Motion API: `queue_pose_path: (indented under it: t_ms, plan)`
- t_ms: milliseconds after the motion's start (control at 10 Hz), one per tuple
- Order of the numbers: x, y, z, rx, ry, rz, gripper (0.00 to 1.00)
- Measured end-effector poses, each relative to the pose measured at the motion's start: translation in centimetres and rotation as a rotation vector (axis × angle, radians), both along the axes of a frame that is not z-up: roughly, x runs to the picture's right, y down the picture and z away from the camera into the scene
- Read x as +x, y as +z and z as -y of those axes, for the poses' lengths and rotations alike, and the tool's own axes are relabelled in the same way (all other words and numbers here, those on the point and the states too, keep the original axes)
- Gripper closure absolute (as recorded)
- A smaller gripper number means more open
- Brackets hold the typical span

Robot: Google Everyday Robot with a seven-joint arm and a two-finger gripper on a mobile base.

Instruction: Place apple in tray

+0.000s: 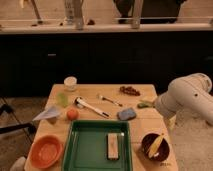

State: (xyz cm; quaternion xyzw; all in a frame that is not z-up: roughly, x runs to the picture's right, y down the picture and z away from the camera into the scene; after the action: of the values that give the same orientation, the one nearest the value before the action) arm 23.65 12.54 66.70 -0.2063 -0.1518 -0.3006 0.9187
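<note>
The worktop (150, 126) carries the dark-green tray (87, 149) at its 6 o'clock edge. The white arm (192, 95) hangs off the 3 o'clock side. Its end effector cannot be picked out from the arm's bulk, but it is released and carries nothing. The apple (72, 114) sits free at the tray's 11 o'clock corner, just outside the rim. A good reach would cross high over the utensils (92, 107), then drop straight down onto the apple, jaws spread either side.
</note>
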Motion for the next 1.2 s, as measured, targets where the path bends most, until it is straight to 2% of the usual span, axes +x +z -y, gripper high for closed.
queue_pose_path:
  t_ms: [400, 600, 1000, 1100, 1200]
  plan:
    - [-0.1, 0.0, 0.0, -0.001, 0.0, 0.002, 0.0]
    - [-0.4, 0.6, 0.0, -0.005, -0.01, 0.03, 0.0]
    - [-6.7, 3.8, 0.4, -0.016, -0.11, 0.152, 0.0]
    - [-8.5, 4.6, 0.5, -0.01, -0.142, 0.187, 0.0]
    - [-10.1, 5.2, 0.8, 0.014, -0.167, 0.233, 0.0]
